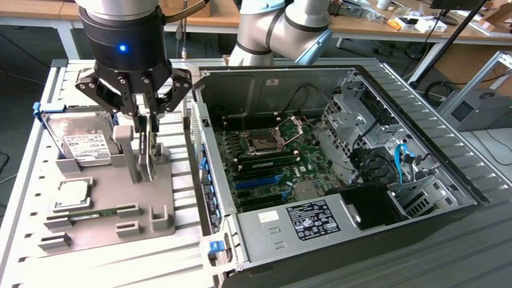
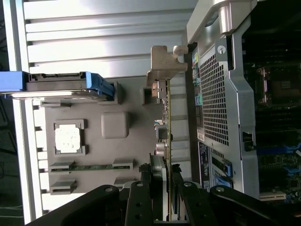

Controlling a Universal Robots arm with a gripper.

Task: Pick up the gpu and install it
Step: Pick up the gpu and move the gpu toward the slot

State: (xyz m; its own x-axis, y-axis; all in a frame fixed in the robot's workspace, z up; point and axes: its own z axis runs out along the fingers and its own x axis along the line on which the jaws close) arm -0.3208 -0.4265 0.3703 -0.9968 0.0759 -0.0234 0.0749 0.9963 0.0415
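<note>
Currently, the gpu (image 1: pixel 148 159) (image 2: pixel 165 117) is held upright on its edge by the gripper (image 1: pixel 145 135) (image 2: pixel 163 173), whose fingers are partly closed and pressed against both faces of the card. The card is positioned over the grey parts tray (image 1: pixel 104 198), toward the exterior view's right side of it, just beside the open computer case (image 1: pixel 448 162). Whether its lower edge is clear of the tray cannot be told. A hard drive (image 1: pixel 80 144) is stood at the tray's far end, and a processor chip (image 1: pixel 71 192) and RAM stick (image 1: pixel 88 214) are laid nearer.
</note>
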